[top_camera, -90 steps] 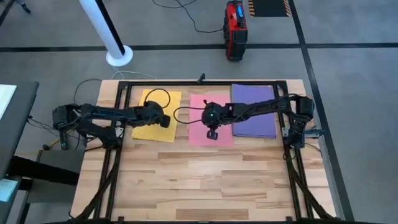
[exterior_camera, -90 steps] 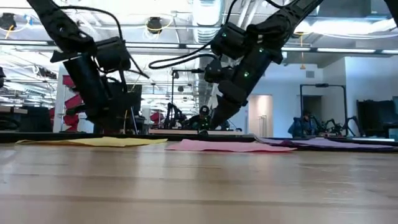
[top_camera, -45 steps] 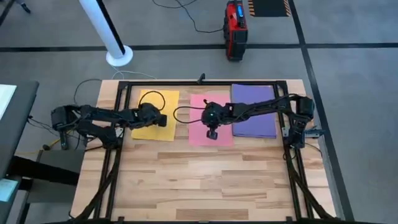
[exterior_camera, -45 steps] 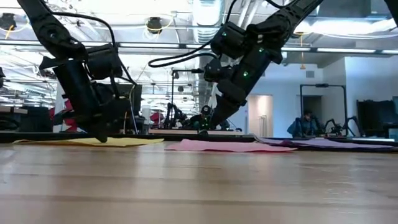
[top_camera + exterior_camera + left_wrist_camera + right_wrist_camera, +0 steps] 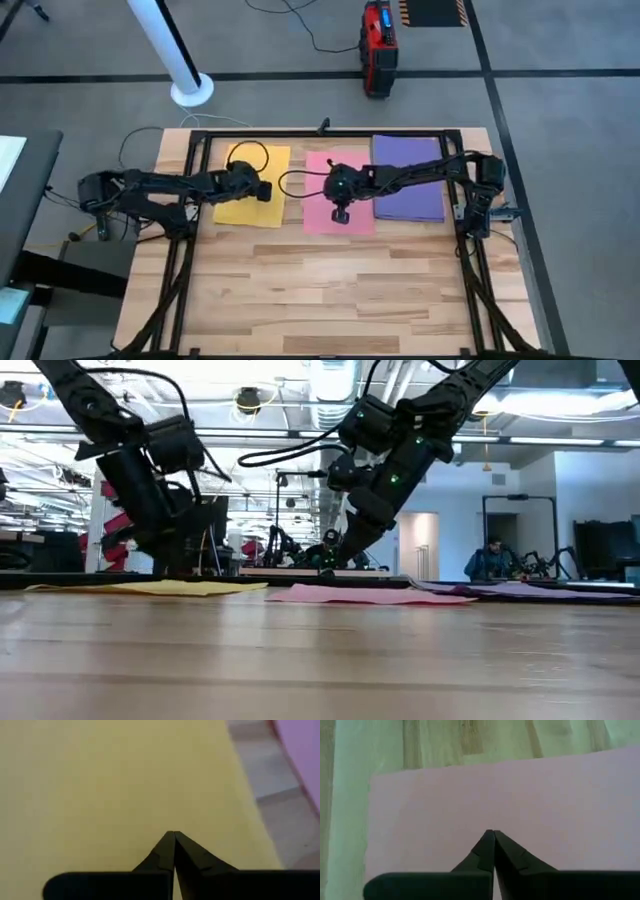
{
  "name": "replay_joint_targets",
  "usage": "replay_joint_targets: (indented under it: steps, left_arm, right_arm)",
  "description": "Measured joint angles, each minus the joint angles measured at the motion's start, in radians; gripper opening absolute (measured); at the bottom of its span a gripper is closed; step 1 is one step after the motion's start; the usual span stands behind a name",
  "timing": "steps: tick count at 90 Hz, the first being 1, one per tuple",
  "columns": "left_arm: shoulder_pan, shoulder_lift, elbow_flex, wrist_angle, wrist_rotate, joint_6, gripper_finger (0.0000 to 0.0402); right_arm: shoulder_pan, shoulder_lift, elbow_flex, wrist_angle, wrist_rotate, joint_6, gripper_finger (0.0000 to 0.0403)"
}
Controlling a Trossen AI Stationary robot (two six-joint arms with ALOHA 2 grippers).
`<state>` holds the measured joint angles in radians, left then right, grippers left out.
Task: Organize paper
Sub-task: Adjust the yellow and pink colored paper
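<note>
Three sheets are seen laid in a row along the far part of the wooden table [image 5: 330, 290], left to right: yellow paper [image 5: 251, 203], pink paper [image 5: 320, 190], purple paper [image 5: 408, 180]. The sheets are apart or just beside one another, not stacked. The left gripper [image 5: 174, 840] is held over the yellow paper near its right edge, fingers pressed together, nothing pinched; whether the tips touch the sheet cannot be told. The right gripper [image 5: 493, 839] is set over the pink paper near its front edge, fingers likewise pressed together with nothing between them; the tip appears a little above the sheet in the low view. No pile is formed yet. Gathering into one stack is judged as still to be done; task early.
</note>
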<state>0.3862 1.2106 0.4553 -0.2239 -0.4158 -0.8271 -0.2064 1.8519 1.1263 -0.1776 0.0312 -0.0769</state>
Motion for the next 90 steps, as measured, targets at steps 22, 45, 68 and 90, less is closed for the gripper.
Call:
replay_joint_targets:
  steps: [22,45,68,90]
  left_arm:
    - [-0.026,-0.02,0.004,0.272,0.163,0.105,0.0]
    - [-0.066,0.15,0.007,0.704,0.333,0.195,0.0]
    - [-0.092,0.418,0.065,0.928,0.455,0.237,0.0]
    - [-0.106,0.633,0.289,0.883,0.519,0.359,0.0]
  right_arm:
    - [-0.01,0.0,0.0,-0.005,0.107,-0.004,0.0]
    - [0.024,-0.099,0.002,-0.148,0.153,-0.021,0.0]
    - [0.021,-0.304,-0.17,-0.048,0.022,-0.06,0.0]
    - [-0.041,-0.459,-0.378,0.042,-0.007,-0.003,0.0]
